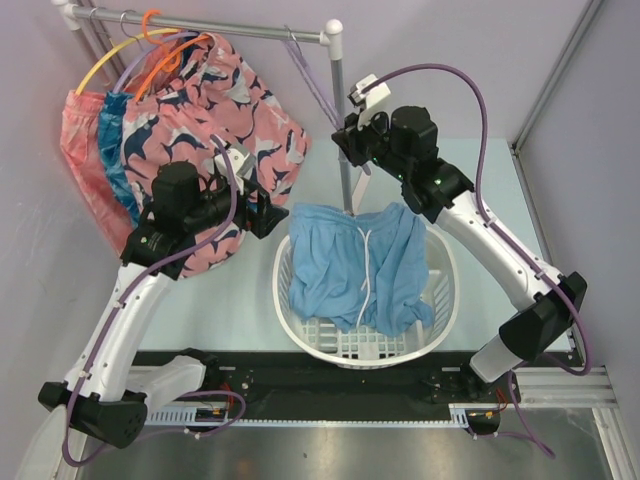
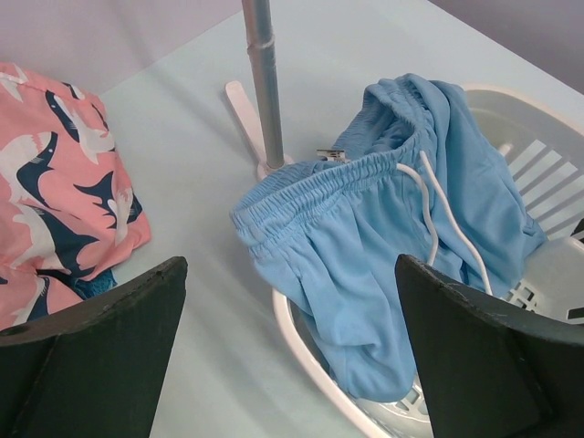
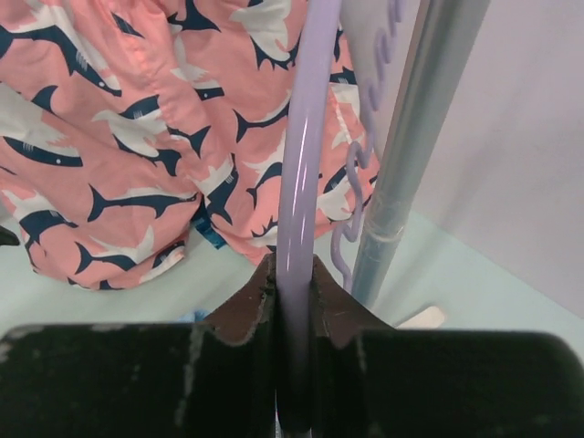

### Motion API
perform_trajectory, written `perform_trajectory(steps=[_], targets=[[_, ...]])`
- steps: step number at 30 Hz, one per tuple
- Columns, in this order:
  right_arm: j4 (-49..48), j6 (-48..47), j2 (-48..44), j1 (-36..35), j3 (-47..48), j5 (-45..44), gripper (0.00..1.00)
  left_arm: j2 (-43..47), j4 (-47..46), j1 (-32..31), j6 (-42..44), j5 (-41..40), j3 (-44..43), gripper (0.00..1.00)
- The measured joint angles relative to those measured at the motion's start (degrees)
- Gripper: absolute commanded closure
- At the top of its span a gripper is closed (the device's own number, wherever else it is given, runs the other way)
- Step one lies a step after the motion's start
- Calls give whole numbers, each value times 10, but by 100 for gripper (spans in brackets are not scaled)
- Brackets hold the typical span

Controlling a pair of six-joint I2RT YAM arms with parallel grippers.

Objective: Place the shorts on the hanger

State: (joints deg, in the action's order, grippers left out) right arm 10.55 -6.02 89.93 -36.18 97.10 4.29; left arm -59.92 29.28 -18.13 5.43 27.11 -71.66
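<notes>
Black fingers (image 2: 100, 347) of left gripper (image 2: 290, 301) fill both lower corners of left wrist view, spread wide apart, touching nothing. Beyond them, light-blue shorts (image 2: 365, 237) lie bunched in white laundry basket (image 2: 547, 155). Elastic waistband drapes over basket's far rim, white drawstring (image 2: 447, 219) trails down the fabric. Grey rack pole (image 2: 265, 82) stands on pale table (image 2: 182, 137) just behind the waistband. Pink shark-print shorts (image 2: 55, 182) at left edge, apart from basket.

Right wrist view: right gripper (image 3: 294, 292) is clamped on lavender hanger (image 3: 301, 164), fingers pressed against its smooth straight bar, which runs up out of the jaws. Wavy notched arm (image 3: 360, 155) of the hanger sits just right of that bar, close beside rack pole. Pink shark-print shorts hang behind, to the left.

Top external view: both arms reach in from near edge. Left gripper hovers just left of basket's far-left rim, in front of the hem of pink shark-print shorts, jaws apart. Right gripper is up beside rack pole, behind basket, gripping low end of lavender hanger, which slants up-left from the claw to rack rail (image 1: 240, 28) near its right end. Light-blue shorts fill most of basket at table centre, waistband toward far side, well below the hanger and not on it. At rail's left end, orange hanger (image 1: 165, 55) and yellow hanger (image 1: 100, 65) are hooked on. Pink shark-print shorts and teal shorts (image 1: 115, 150) hang beneath them.
</notes>
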Motion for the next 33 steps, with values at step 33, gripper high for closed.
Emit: perform_trajectory(steps=[33], targets=[[295, -146, -270, 50, -82, 297, 100, 186, 12, 13, 127, 58, 37, 3]])
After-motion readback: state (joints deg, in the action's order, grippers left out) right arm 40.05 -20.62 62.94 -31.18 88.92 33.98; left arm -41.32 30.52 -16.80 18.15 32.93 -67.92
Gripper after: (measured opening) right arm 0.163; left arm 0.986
